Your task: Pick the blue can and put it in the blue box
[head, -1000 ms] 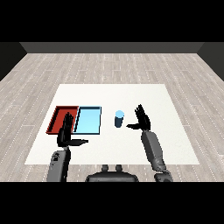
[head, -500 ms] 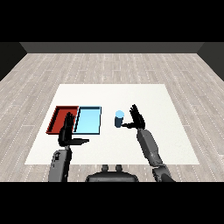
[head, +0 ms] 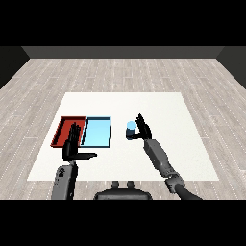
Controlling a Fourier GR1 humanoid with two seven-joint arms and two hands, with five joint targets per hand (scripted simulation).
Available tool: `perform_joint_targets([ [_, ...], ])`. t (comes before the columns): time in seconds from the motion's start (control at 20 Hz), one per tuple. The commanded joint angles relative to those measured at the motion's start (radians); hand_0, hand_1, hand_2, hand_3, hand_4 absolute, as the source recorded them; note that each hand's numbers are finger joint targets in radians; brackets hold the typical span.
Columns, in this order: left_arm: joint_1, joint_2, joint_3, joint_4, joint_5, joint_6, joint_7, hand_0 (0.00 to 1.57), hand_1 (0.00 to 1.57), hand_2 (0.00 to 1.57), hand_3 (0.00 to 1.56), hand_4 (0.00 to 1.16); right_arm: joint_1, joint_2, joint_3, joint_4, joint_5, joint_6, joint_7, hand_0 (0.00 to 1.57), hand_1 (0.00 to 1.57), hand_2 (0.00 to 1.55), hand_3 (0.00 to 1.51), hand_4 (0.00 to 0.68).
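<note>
A small blue can (head: 130, 129) stands upright on the white table (head: 158, 105), just right of the light blue tray (head: 97, 132). My right hand (head: 142, 129) is right beside the can on its right, fingers straight and thumb toward it, touching or nearly touching; it is open and not curled round the can. My left hand (head: 73, 144) hovers open, fingers pointing up, over the near edge between the red tray (head: 65, 129) and the light blue tray. Both trays hold nothing.
The red tray and the light blue tray lie side by side at the table's left. The table's near edge runs just below my left hand, with wooden floor (head: 120, 72) around the table.
My right hand has moved left across the table until it reached the can's right side. The can, trays and left hand have stayed put.
</note>
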Motion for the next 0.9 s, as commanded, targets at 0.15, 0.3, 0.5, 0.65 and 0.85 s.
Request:
perform_joint_targets([
  [0.15,-0.04,0.001,0.01,0.081,-0.006,-0.006,-0.039,0.0,0.0,0.0,0.0,0.0,-0.116,0.001,0.11,0.154,-0.1,-0.062,-0.04,0.0,0.0,0.0,0.0,0.0],
  [0.3,0.009,0.043,0.047,-0.031,0.053,-0.04,0.032,0.0,0.0,0.0,0.0,0.0,-0.109,0.001,0.112,0.183,-0.094,-0.039,-0.058,0.0,0.0,0.0,0.0,0.0],
  [0.5,-0.013,0.001,0.022,0.095,0.005,-0.019,-0.078,0.0,0.0,0.0,0.0,0.0,-0.191,0.001,0.201,0.307,-0.219,-0.045,-0.119,0.0,0.0,0.0,0.0,0.0],
  [0.65,-0.008,0.023,0.035,-0.027,0.043,-0.019,0.043,0.0,0.0,0.0,0.0,0.0,-0.192,0.001,0.254,0.281,-0.257,-0.053,-0.089,0.0,0.0,0.0,0.0,0.0],
  [0.85,0.014,0.02,0.035,0.01,0.052,-0.043,-0.009,0.0,0.0,0.0,0.0,0.0,-0.222,0.001,0.276,0.35,-0.288,-0.043,-0.135,0.0,0.0,0.0,0.0,0.0],
])
